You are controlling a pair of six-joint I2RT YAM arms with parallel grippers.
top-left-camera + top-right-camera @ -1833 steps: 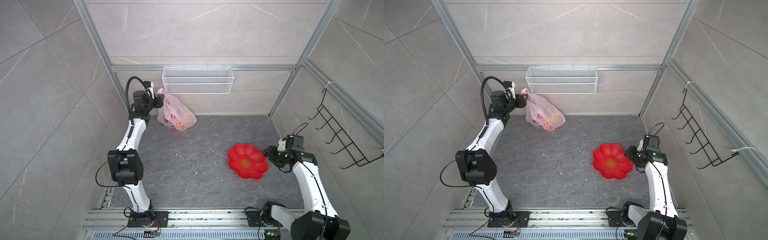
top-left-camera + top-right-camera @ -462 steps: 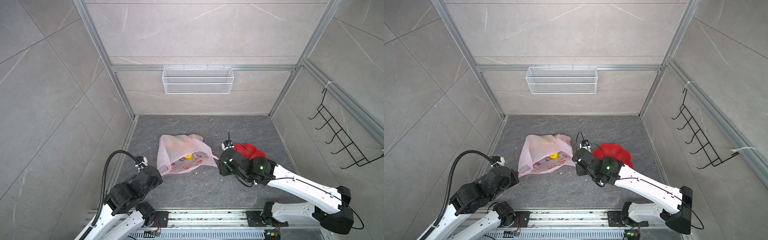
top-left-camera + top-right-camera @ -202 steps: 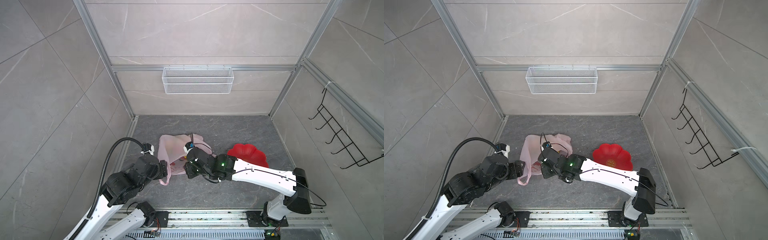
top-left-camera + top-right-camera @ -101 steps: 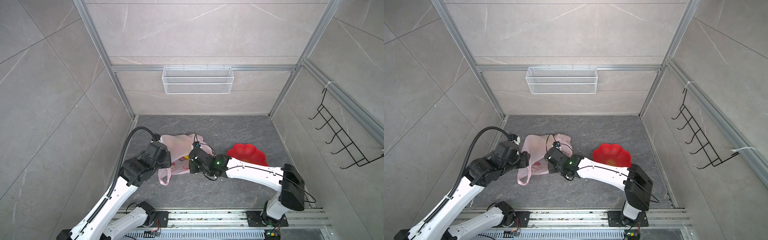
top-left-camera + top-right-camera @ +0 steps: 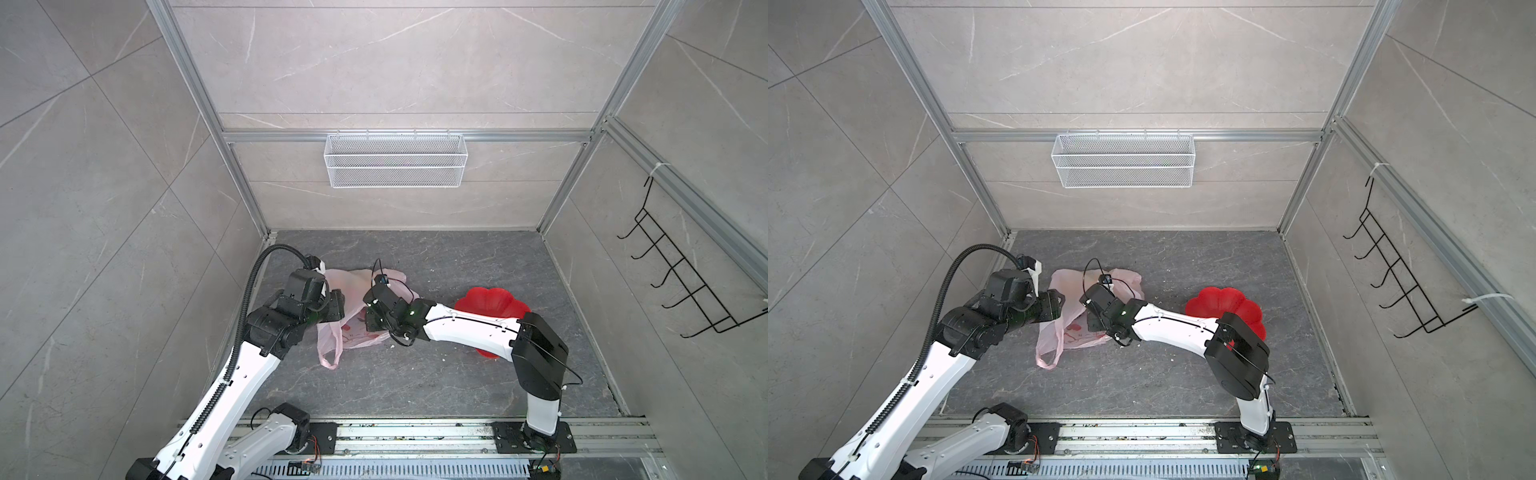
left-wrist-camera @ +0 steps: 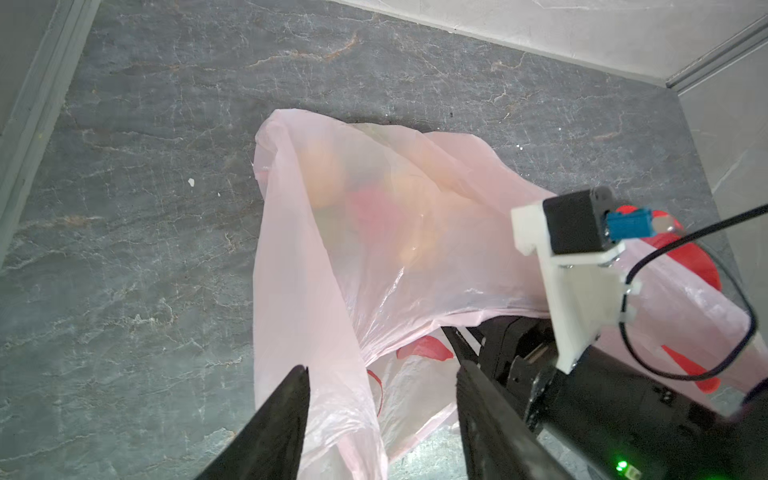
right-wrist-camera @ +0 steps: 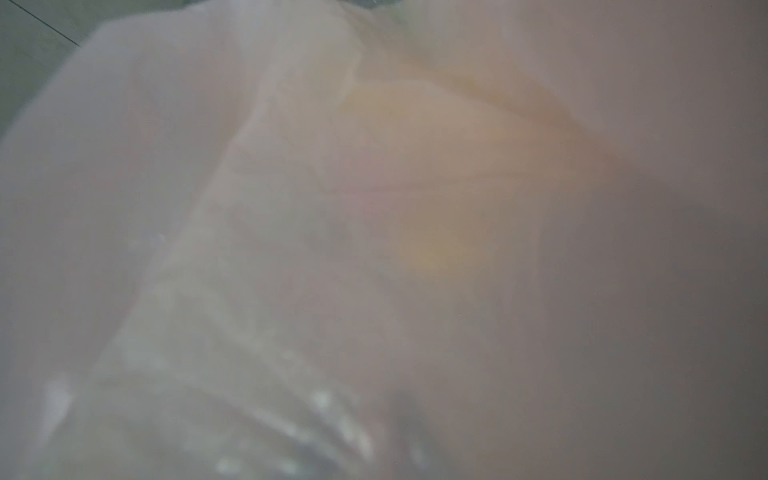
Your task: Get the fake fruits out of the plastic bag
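**Bag Mouth Access**

The thin, crinkly, translucent pale-pink plastic bag [image 5: 351,286] is laid left of centre; the fake fruits [image 6: 365,208] are seen inside as blurred lumps. The left gripper [image 6: 382,399] is held with jaws apart astride 1 film fold, likely to spread the mouth. The right gripper [image 5: 370,322] is covered by film; its jaws are slightly open.

Pale-pink translucent plastic bag [image 6: 316,257], red print; red plate [image 5: 494,301]; dark grey veined floor [image 5: 457,266]

A pale-pink translucent plastic bag [image 5: 352,284] lies left of centre on the dark grey counter [image 5: 415,382], a red flower-shaped plate [image 5: 494,299] to its right.
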